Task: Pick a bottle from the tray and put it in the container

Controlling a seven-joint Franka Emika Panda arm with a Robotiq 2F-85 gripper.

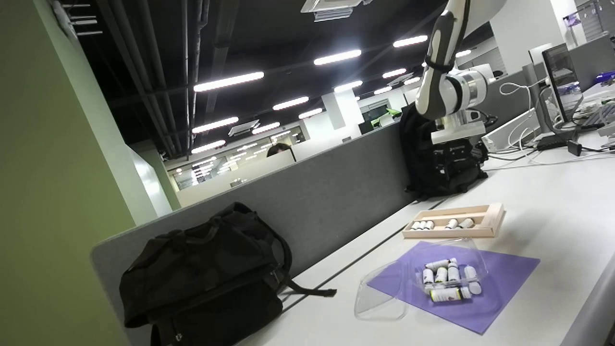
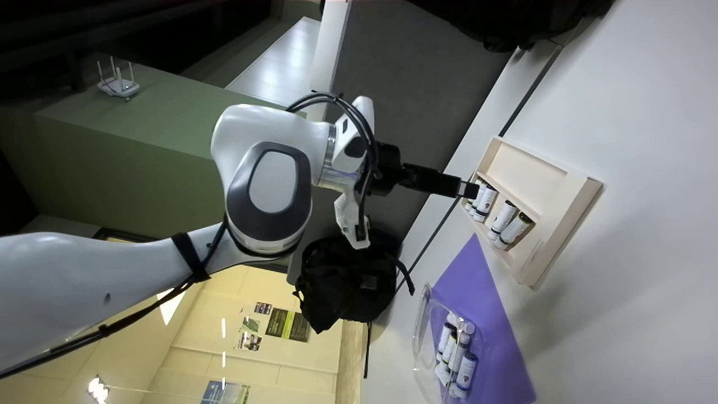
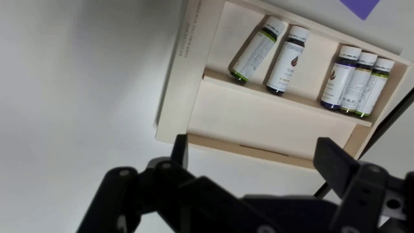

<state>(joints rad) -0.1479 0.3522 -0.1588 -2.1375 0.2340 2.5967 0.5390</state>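
The tan wooden tray (image 3: 176, 97) lies on the white table and shows in both exterior views (image 1: 496, 221) (image 2: 561, 230). It has two compartments. One holds two white-capped bottles, one tilted (image 3: 255, 53) and one beside it (image 3: 286, 64), plus three bottles (image 3: 339, 79) close together. The other compartment is bare. A clear plastic container (image 1: 451, 245) (image 2: 420, 336) stands on the purple square piece (image 1: 514, 274) (image 2: 493, 314) with several bottles in it. The purple corner shows in the wrist view (image 3: 360, 8). My gripper (image 3: 254, 149) (image 2: 468, 189) is open and empty, above the tray's bare-compartment side.
A grey partition (image 1: 346, 178) runs along the table's edge. A black backpack (image 1: 206, 274) leans on it, and another black backpack (image 1: 442, 166) stands behind the tray. A monitor (image 1: 562, 81) and white cables lie farther along the table.
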